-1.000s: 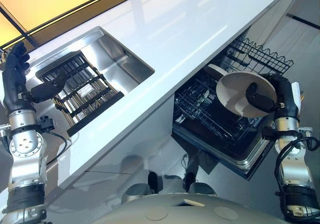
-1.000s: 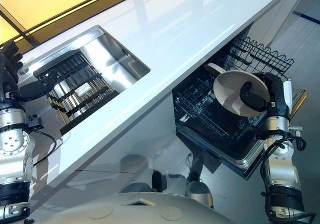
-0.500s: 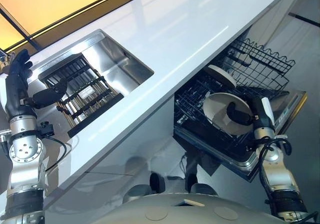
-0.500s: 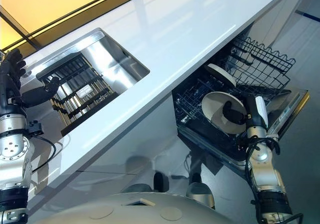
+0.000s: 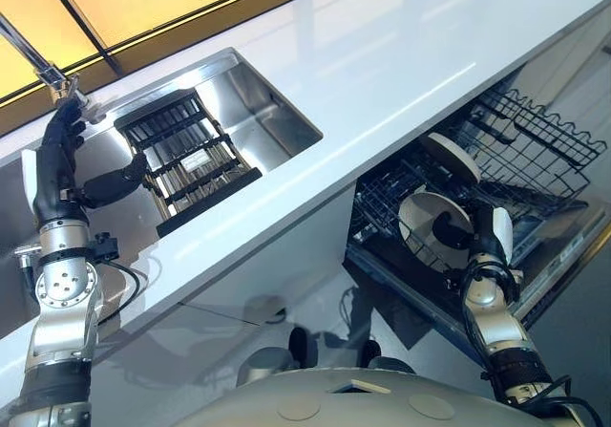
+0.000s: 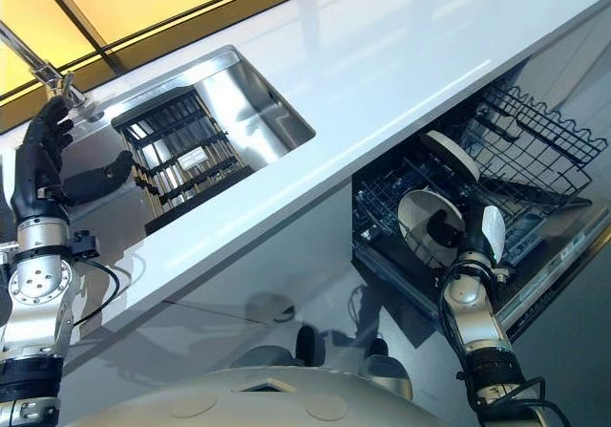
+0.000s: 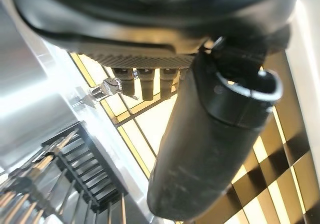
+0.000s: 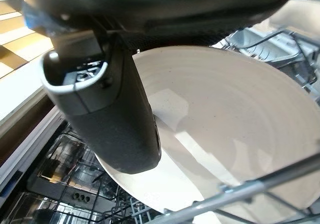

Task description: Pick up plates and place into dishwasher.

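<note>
Cream plate (image 5: 431,224) upright in dishwasher rack (image 5: 535,136)

Long white worktop (image 5: 382,45), shiny metal sink (image 5: 258,102) set in it at 10 o'clock, black rack (image 5: 186,155) inside the sink, tap (image 5: 43,64) beside it

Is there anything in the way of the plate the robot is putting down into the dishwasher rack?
Nothing visible blocks it. The right hand holds the plate low among the wires of the lower rack. Another plate already stands in the rack behind it, apart from the held one.
</note>
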You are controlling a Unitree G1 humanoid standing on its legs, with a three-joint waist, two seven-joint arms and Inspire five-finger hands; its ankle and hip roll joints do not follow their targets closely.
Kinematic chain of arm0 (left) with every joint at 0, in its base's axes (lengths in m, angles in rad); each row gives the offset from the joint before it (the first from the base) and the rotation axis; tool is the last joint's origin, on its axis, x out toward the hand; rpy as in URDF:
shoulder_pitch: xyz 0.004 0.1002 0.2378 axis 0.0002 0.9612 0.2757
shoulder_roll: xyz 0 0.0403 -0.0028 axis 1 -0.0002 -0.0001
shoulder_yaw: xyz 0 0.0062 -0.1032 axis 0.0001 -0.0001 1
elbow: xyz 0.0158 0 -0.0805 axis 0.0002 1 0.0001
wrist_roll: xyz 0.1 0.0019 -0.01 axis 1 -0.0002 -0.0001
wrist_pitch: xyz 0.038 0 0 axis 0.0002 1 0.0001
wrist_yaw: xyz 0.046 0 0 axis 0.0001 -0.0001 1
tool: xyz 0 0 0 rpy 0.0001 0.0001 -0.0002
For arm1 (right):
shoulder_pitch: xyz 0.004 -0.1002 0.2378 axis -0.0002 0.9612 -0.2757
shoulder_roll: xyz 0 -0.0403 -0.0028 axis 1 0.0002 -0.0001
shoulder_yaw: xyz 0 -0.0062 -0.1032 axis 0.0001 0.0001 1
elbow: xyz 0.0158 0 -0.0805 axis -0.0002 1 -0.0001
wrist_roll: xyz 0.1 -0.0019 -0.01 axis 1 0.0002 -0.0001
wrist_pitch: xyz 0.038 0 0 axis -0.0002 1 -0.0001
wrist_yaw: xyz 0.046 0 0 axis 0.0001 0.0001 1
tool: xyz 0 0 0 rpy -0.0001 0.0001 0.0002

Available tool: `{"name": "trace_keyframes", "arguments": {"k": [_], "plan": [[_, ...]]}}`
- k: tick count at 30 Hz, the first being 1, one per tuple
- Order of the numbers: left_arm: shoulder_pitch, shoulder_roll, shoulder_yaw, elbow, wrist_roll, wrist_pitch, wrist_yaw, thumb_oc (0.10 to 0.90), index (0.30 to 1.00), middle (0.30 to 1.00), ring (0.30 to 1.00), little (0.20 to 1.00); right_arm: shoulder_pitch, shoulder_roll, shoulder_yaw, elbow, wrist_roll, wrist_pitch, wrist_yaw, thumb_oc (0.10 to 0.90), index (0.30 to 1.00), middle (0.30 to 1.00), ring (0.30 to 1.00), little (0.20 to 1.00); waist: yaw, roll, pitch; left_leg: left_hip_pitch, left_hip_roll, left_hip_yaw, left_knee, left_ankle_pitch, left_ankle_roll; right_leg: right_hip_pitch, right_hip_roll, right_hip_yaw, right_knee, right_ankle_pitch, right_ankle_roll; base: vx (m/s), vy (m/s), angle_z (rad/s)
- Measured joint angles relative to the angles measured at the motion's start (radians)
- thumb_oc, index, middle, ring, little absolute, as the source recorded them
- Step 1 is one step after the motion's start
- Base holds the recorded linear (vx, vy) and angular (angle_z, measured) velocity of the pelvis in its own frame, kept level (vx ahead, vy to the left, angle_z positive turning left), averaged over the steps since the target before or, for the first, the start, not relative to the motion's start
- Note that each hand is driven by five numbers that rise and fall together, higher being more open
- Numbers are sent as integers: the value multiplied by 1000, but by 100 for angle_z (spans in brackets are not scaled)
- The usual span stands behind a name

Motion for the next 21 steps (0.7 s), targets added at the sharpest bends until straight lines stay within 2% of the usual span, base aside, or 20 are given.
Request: {"name": "trace_keyframes", "arguments": {"k": [3,6,10,12,15,21], "plan": [[-2,0,-1,0,0,0,-2,800,900,900,900,900,-12,32,14,-6,63,-29,-3,800,900,900,900,900,0,0,0,0,-2,-8,1,1,0,3,0,0,0,-2,0,11,4,6],[-3,-5,-2,5,0,0,-13,800,900,900,900,900,-13,82,25,-23,92,-115,-18,800,900,900,900,900,0,2,0,0,-3,-8,1,1,1,3,-1,0,0,-3,0,0,0,0],[-5,-31,-2,18,0,0,-19,800,900,900,900,900,-13,98,21,-81,101,-231,-48,800,900,900,900,900,0,8,1,0,-7,-6,0,-3,-3,2,-2,1,-4,-4,1,0,0,0],[-5,-44,-2,18,0,0,-24,800,900,900,900,900,-13,106,-9,-107,113,-281,-49,800,900,900,900,900,0,9,1,-1,-6,-5,0,-4,-4,1,-3,1,-3,-5,3,-22,-6,-1],[0,-67,1,18,0,-2,-38,800,900,900,900,900,-8,124,-93,-129,202,-367,-46,800,900,900,900,900,-6,10,0,-1,-5,9,2,0,2,-5,-2,8,1,-4,1,-19,-14,-6],[14,-90,1,18,0,-2,-65,800,900,900,900,900,39,137,-206,-127,311,-400,-45,800,900,900,900,900,-32,12,-2,4,-2,27,2,-6,2,-8,0,30,1,-4,1,-9,-11,-12]]}}
